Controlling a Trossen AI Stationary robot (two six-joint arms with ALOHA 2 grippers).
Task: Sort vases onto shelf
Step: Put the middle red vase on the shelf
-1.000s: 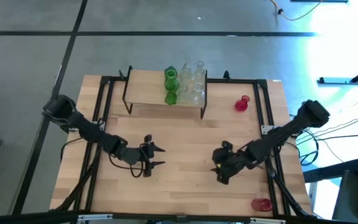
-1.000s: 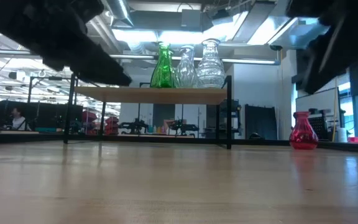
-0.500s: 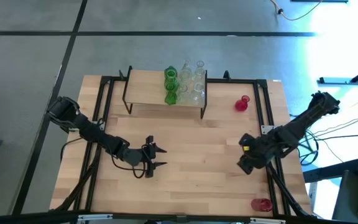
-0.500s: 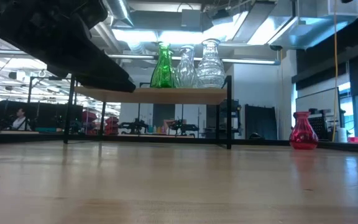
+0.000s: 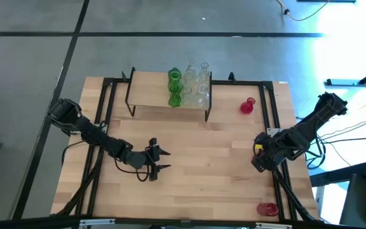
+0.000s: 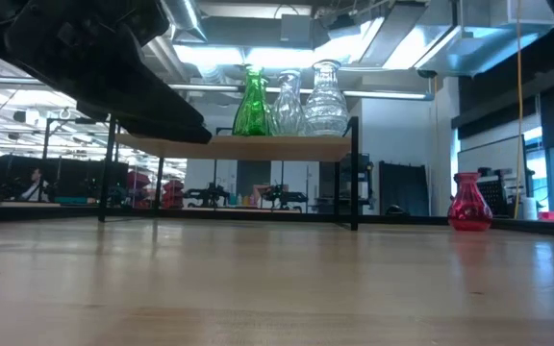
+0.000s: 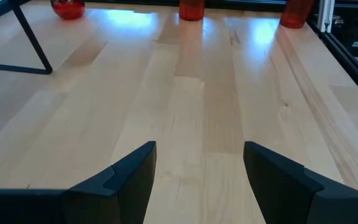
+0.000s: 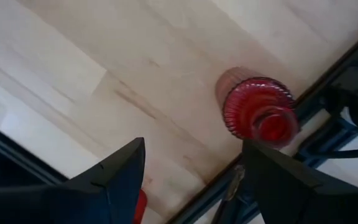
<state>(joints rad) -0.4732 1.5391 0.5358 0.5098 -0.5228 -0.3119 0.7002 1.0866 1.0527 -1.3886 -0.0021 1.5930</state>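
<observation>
My left claw (image 5: 159, 159) hangs over bare table (image 5: 196, 172), in front of the shelf (image 5: 151, 91) and toward its left end, fingers apart, nothing between them. On the shelf's right end stand green vases (image 5: 175, 88) and clear vases (image 5: 197, 84). A red vase (image 5: 248, 105) stands on the table right of the shelf. My right claw (image 8: 191, 171), fingers apart and empty, hovers farther right, above another red vase (image 8: 259, 111) at the table's edge.

The shelf (image 5: 151, 92) is bare across its left part, with green vases (image 5: 175, 88) and clear vases (image 5: 197, 84) crowding its right end. The wide middle of the surface (image 5: 196, 172) lies open; red vases (image 5: 247, 105) stand only along the right edge.
</observation>
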